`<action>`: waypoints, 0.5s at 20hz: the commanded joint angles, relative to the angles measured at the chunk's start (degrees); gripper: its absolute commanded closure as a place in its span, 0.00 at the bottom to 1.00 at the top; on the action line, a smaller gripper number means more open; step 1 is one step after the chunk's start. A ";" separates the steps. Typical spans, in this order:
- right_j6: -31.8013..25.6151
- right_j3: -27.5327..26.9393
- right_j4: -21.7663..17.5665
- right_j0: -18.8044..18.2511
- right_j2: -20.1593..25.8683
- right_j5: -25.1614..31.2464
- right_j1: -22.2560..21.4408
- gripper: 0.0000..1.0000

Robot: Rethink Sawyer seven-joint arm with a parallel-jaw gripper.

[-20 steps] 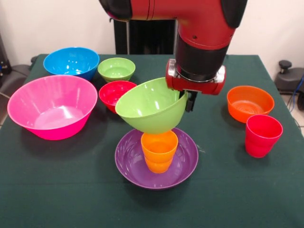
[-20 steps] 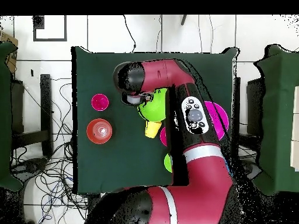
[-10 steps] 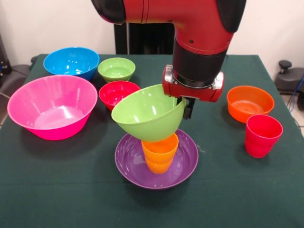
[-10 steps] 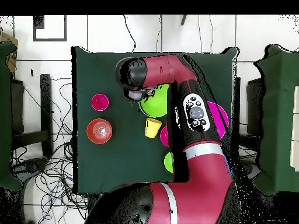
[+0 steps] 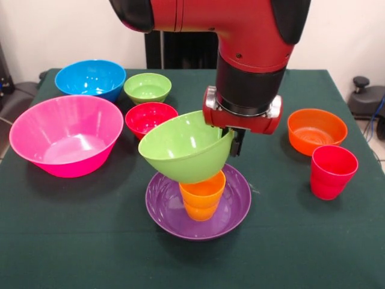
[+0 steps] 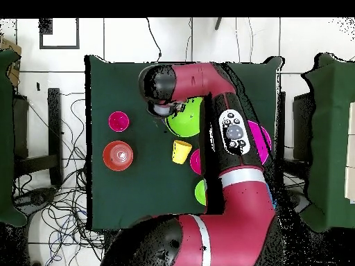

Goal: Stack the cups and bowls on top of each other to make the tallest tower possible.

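**Seating the lime bowl on the orange cup**

I have the large lime green bowl (image 5: pixel 183 146) tilted, its mouth turned toward the pink side of the table, its underside just over the orange cup (image 5: pixel 203 194); I cannot tell whether the two touch. The cup stands upright near the middle of the purple bowl (image 5: pixel 231 211), which makes the base of the tower. My gripper (image 5: pixel 236 139) is clamped on the lime bowl's rim at about 3 o'clock of the bowl in the front view, one finger (image 5: pixel 238 142) showing dark outside the wall.

To do this well, I judge I need to level the bowl before letting go: tilted as it is, it would likely slide off the cup's narrow rim. I would centre its foot over the cup's mouth, lower gently until it bears weight, then part the fingers slowly and lift straight up, so the rim is not dragged sideways.

Outward from the tower in the front view: the small red bowl (image 5: pixel 146 117) at 11 o'clock, the small green bowl (image 5: pixel 147 88) and the blue bowl (image 5: pixel 90 78) beyond it, the pink bowl (image 5: pixel 65 135) at 9, the small orange bowl (image 5: pixel 316 130) at 2, the red cup (image 5: pixel 332 171) at 3. In the overhead view a yellow cup (image 6: pixel 181 151) sits beside the arm.
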 commanded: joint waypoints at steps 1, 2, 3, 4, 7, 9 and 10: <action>-17.09 -3.00 -4.27 1.46 2.87 5.22 2.13 1.00; -16.92 -3.05 -4.43 1.60 2.71 5.22 2.29 1.00; -16.75 -3.12 -4.69 1.80 2.55 5.01 2.55 1.00; -16.73 -3.13 -4.83 1.88 2.47 4.78 2.75 1.00; -16.37 -2.90 -5.34 2.40 1.99 4.63 3.39 1.00; -15.77 -2.20 -5.07 2.90 1.78 5.70 3.30 1.00; -15.84 -1.83 -4.88 2.94 1.82 6.25 3.32 1.00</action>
